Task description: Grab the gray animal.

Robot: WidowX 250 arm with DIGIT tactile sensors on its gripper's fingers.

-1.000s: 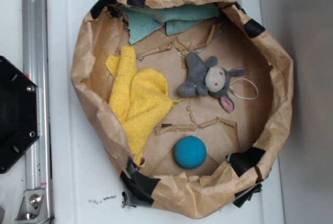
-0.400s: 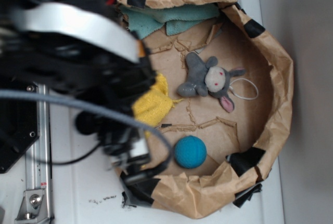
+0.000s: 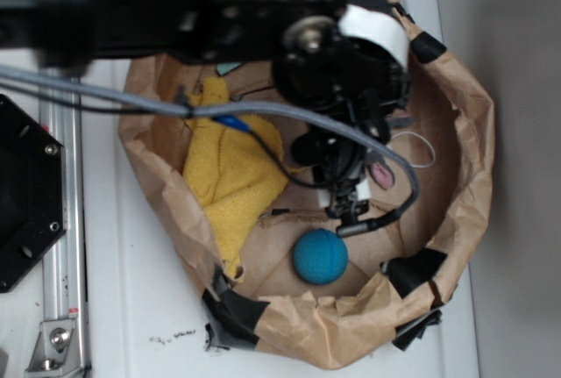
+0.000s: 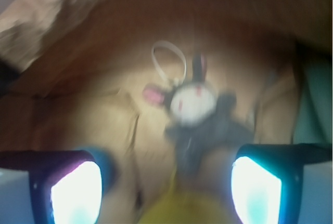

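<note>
Gripper (image 4: 165, 182) jaws seen wide open w/ gray animal (image 4: 200, 115) just ahead, slightly R of centre; descent should be centred over body before closing.

Robot lab bench: white tabletop (image 3: 131, 299), metal rail (image 3: 61, 246) w/ black mount (image 3: 26, 194), taped paper bin (image 3: 456, 185) as test arena.

Bright exterior; wrist view motion-blurred.
</note>
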